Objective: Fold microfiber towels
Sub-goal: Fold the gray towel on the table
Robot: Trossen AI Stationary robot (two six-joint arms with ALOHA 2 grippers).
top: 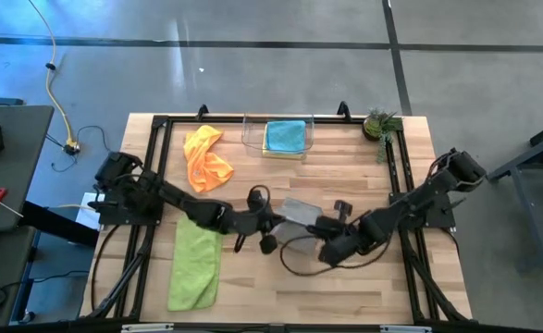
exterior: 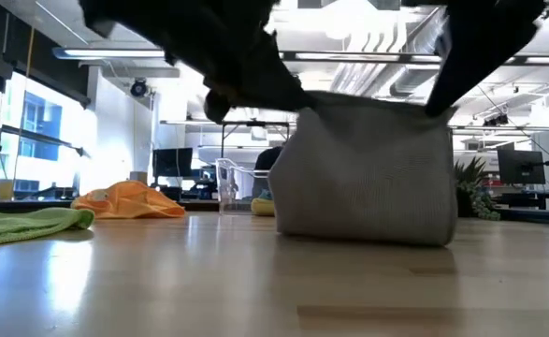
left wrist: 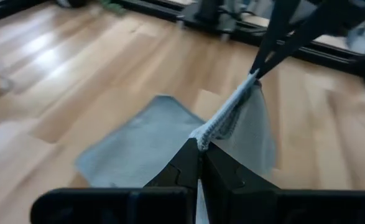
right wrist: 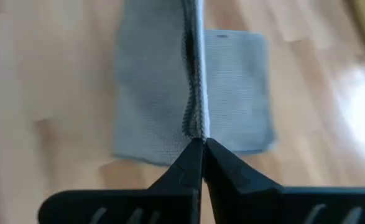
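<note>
Grey towel point(exterior: 363, 168) hangs nearest your low camera, at mid-desk. Your left pincer point(left wrist: 199, 147) and right pincer point(right wrist: 198, 144) are each clamped tight on its top edge, holding that edge taut so the cloth drapes for a fold; its lower part rests on the desk point(top: 345, 277). Open boards lie toward the near edge. Lime towel point(top: 195, 264), orange towel point(top: 204, 159) and the bin point(top: 252, 139) stand well clear.
</note>
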